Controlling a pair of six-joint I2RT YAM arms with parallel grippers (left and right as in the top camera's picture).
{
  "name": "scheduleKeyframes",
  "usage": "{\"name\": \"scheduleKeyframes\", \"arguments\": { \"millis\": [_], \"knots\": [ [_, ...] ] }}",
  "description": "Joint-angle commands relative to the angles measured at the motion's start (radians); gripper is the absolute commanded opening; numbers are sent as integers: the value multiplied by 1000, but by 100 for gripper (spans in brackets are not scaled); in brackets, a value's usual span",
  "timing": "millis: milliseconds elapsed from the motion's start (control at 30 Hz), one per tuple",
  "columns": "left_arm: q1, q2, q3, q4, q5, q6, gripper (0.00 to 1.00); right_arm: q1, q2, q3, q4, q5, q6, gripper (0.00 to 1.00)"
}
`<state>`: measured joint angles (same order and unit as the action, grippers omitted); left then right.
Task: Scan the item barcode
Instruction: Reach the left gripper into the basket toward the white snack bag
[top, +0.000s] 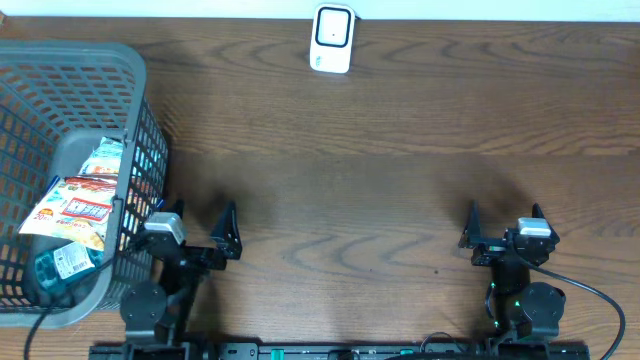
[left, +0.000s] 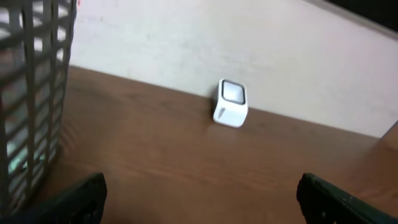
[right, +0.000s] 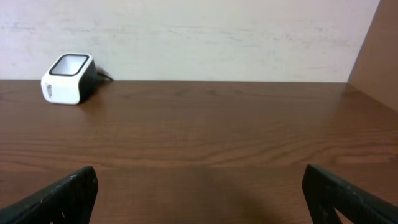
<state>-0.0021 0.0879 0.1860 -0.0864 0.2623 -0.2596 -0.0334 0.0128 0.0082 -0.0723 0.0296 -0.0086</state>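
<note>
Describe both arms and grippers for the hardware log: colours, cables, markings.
Both arms are black with round black joint housings. The left gripper and right gripper each carry a silver-grey wrist block and two dark, tapered fingers. A black cable loops off the right base, where small green lights glow. No readable markings.

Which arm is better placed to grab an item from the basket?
Left. The left gripper sits open beside the basket of snack packets; the right gripper is across the table.
</note>
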Motion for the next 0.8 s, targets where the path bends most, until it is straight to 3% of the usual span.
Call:
{"name": "scheduleKeyframes", "arguments": {
  "millis": [0, 200, 533, 633, 767],
  "knots": [
    [-2, 95, 113, -3, 19, -31, 98, 9, -6, 0, -6, -3, -8, 99],
    [-2, 301, 333, -108, 18, -61, 98, 9, -6, 0, -6, -3, -8, 99],
    [-2, 635, 888, -527, 31, -31, 98, 9, -6, 0, -6, -3, -8, 99],
    [-1, 653, 919, -643, 39, -28, 98, 9, -6, 0, -6, -3, -8, 99],
    [-1, 663, 915, -644, 40, -28, 98, 9, -6, 0, -6, -3, -8, 99]
  ]
}}
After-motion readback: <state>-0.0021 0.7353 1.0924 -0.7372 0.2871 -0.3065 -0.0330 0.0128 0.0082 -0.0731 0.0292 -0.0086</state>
